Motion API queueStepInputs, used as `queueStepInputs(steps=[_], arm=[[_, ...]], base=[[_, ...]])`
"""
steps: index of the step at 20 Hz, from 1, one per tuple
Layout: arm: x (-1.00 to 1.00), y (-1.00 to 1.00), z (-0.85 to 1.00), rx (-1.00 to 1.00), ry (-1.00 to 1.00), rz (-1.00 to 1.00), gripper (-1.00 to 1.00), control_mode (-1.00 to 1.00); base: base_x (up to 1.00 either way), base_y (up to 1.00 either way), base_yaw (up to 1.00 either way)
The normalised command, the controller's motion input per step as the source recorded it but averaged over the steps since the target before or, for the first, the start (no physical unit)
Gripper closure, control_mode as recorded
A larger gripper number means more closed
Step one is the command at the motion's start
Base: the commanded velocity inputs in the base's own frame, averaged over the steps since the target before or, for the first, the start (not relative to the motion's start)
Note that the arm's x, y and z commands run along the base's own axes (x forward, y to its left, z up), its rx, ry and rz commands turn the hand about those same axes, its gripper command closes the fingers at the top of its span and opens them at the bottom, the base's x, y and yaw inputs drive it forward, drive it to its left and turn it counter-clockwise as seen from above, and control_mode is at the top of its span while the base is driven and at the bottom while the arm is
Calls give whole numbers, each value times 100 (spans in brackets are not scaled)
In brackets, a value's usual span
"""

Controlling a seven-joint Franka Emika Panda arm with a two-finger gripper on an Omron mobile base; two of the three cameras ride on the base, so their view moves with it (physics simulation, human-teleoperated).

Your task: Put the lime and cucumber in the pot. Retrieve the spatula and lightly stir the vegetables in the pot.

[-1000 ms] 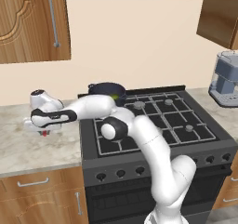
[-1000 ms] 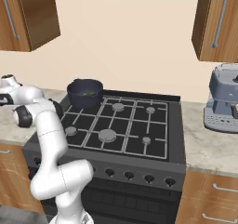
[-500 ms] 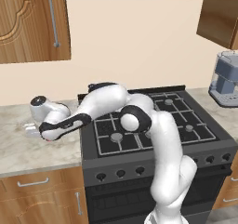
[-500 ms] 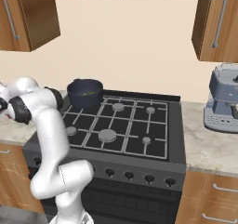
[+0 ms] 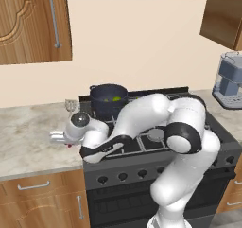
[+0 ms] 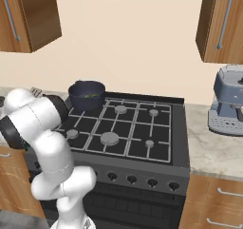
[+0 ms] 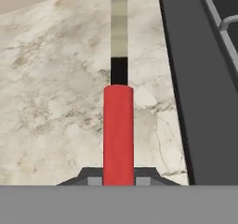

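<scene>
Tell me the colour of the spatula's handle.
Red, with a short black collar before the metal shaft. The spatula handle shows best in the hand view.

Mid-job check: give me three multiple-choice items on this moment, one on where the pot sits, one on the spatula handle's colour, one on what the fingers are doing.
1. The pot sits on the:
A back-left burner
B counter
C front-right burner

2. The spatula handle is:
A blue
B red
C yellow

3. The gripper is:
A wide open
B shut on nothing
C shut on the spatula

Answers:
1 A, the pot stands at the stove's rear left corner.
2 B, the hand view shows a red handle.
3 C, the fingers flank the handle over the counter.
</scene>
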Motion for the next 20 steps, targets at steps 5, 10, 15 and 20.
queueStepInputs(steps=[5, 10, 15, 20], arm=[[-45, -57, 66, 2, 4, 1, 100, -100], [-5, -5, 100, 0, 11, 10, 100, -100], [-6, -8, 57, -9, 22, 10, 100, -100], [-21, -32, 46, -21, 9, 17, 100, -100]], base=[[0, 0, 0], [0, 0, 0], [0, 0, 0], [0, 0, 0]])
